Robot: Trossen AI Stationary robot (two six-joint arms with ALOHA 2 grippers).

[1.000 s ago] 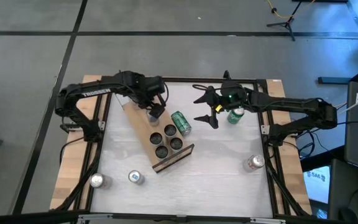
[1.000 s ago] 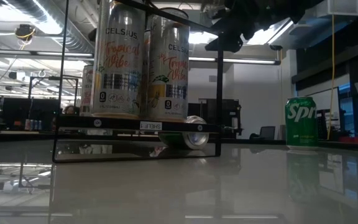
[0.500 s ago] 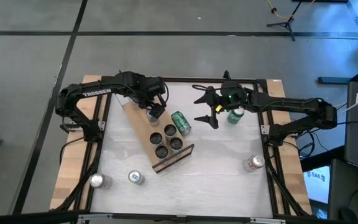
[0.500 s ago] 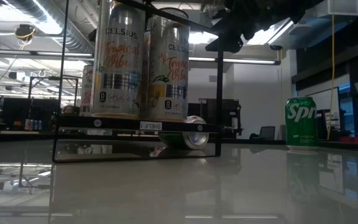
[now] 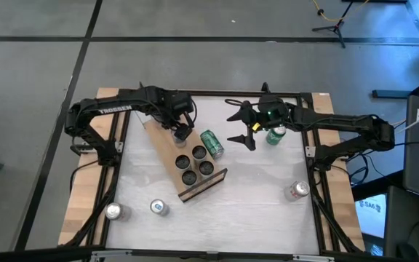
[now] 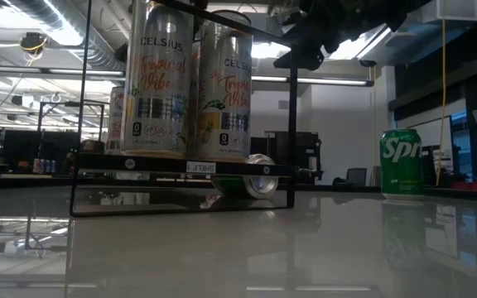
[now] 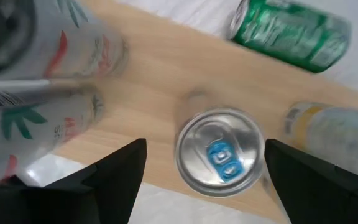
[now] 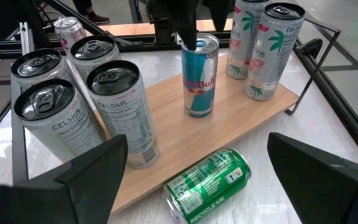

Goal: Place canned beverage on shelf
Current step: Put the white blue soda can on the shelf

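While the shelf [image 5: 188, 159] lies slantwise under the left gripper [image 5: 181, 132], that claw hovers wide open, gripping nothing, above an upright blue can [image 7: 220, 152] on the board; the right gripper [image 5: 243, 127] waits open, a fallen green can [image 5: 212, 143] between them.
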